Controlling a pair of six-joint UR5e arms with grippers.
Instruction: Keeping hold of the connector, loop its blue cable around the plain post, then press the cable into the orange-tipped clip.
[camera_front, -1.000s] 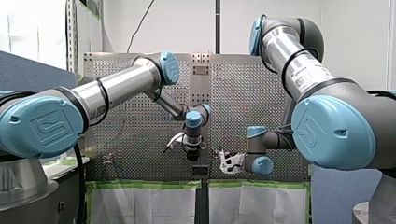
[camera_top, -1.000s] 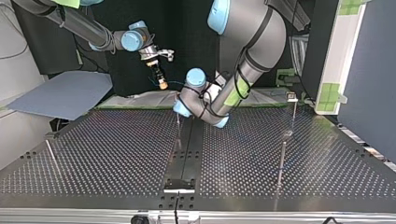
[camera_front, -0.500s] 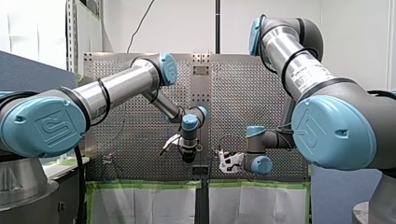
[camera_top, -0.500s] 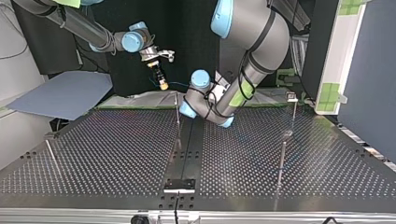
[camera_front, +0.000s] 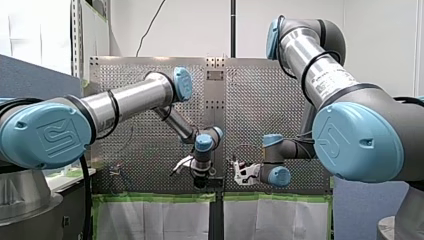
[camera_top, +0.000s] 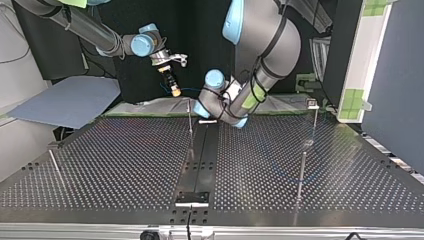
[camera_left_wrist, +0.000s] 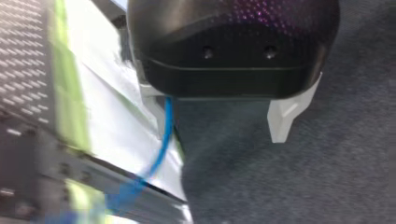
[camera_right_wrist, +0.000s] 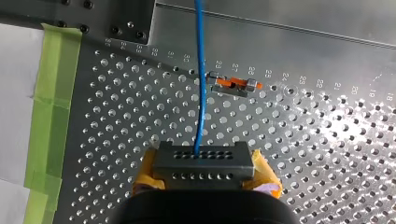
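My right gripper (camera_right_wrist: 203, 171), with yellow pads, is shut on a grey connector (camera_right_wrist: 201, 161). A blue cable (camera_right_wrist: 201, 93) leaves the connector and runs ahead, passing just beside the orange-tipped clip (camera_right_wrist: 232, 85) on the perforated plate. In the top view my right gripper (camera_top: 173, 88) hangs above the table's far edge. My left gripper (camera_left_wrist: 219, 123) is open; the blue cable (camera_left_wrist: 164, 140) runs along the inner side of one pale finger (camera_left_wrist: 156, 105) and nothing is pinched. In the front view my left gripper (camera_front: 199, 181) hangs low beside my right gripper (camera_front: 239, 171).
Thin upright posts stand on the perforated table (camera_top: 125, 165): one near the middle (camera_top: 190, 125), two at the top view's right (camera_top: 301, 167) (camera_top: 314, 122), one at its left (camera_top: 54, 164). Green tape (camera_right_wrist: 49, 107) edges the plate. A grey sheet (camera_top: 70, 100) lies beyond the table.
My left arm has lowered its gripper in the front view, toward the green-taped edge; in the top view its wrist has drawn back. My right gripper has barely moved and keeps the connector.
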